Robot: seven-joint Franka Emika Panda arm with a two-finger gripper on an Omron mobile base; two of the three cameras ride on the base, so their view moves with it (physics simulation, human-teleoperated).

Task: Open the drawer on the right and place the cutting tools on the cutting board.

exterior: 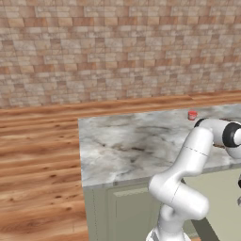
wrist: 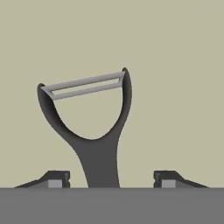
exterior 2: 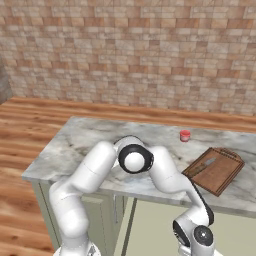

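Observation:
A dark grey Y-shaped peeler (wrist: 94, 131) with a silver blade lies on the beige floor of the open drawer (wrist: 183, 87). My gripper (wrist: 111, 180) hangs right over its handle with one finger on each side. The jaws stand open, with a gap to the handle on both sides. The arm bends down from the counter into the open drawer (exterior 2: 160, 225), whose beige floor also shows at the lower right (exterior: 219, 188). The reddish-brown cutting board (exterior 2: 222, 172) lies on the counter's right part, and a knife (exterior 2: 202, 166) rests on it.
A small red cup-like object (exterior 2: 185, 135) (exterior: 192, 115) stands on the marble counter (exterior 2: 85, 145) near its back edge, left of the board. A brick wall runs behind the counter. Wooden floor lies to the left.

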